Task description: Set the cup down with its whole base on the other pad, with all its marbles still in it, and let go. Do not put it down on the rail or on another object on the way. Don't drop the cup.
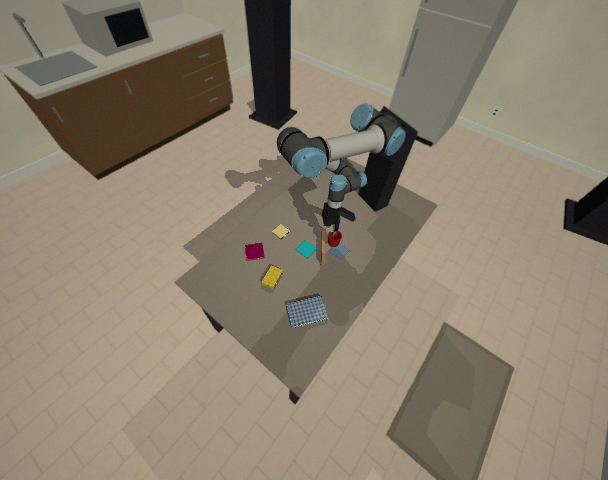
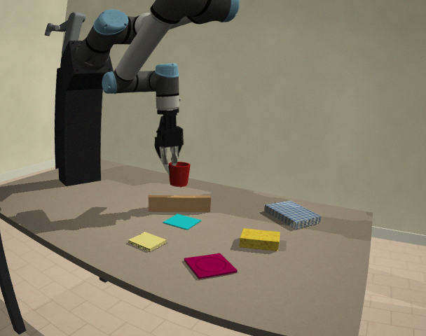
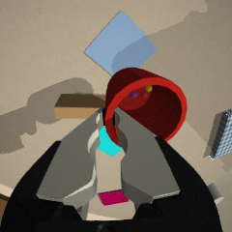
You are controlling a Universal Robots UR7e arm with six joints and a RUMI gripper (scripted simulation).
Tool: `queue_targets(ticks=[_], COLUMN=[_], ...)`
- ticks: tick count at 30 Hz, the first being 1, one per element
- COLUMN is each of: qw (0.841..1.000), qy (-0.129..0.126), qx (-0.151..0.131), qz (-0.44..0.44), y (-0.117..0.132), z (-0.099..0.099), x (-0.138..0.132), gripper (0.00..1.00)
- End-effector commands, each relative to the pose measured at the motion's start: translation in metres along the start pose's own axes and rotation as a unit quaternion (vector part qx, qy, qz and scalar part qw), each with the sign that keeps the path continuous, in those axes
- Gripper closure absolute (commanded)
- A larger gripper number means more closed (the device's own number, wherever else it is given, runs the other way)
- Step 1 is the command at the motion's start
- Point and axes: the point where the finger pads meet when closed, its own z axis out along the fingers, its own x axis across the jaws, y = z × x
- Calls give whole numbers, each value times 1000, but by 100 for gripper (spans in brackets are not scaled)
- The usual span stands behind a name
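My gripper (image 2: 169, 159) is shut on the rim of the red cup (image 2: 179, 173) and holds it in the air above the table, behind the wooden rail (image 2: 179, 203). The cup also shows in the top view (image 1: 334, 238) and in the wrist view (image 3: 145, 103), where marbles (image 3: 140, 93) lie at its bottom. The pale blue pad (image 3: 121, 47) lies on the table past the cup, on the far side of the rail (image 3: 79, 105). The teal pad (image 2: 181, 221) lies on the near side of the rail; it also shows in the top view (image 1: 305, 249).
On the table lie a magenta square plate (image 2: 209, 264), a yellow sponge block (image 2: 259, 239), a pale yellow pad (image 2: 146, 241) and a blue checked box (image 2: 292, 214). The arm's black pedestal (image 2: 77, 119) stands at the table's back left.
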Motion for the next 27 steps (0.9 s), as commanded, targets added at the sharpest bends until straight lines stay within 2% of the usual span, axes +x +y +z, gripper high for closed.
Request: queue_targets(ticks=[1, 10, 12, 27], qw=[1000, 1000, 1000, 1000], qy=[0, 0, 0, 0], qx=[1, 1, 1, 1], qz=[0, 0, 0, 0], y=[21, 65, 65, 128], z=[0, -1, -1, -2], x=[-3, -9, -9, -19], gripper=[97, 97, 97, 97])
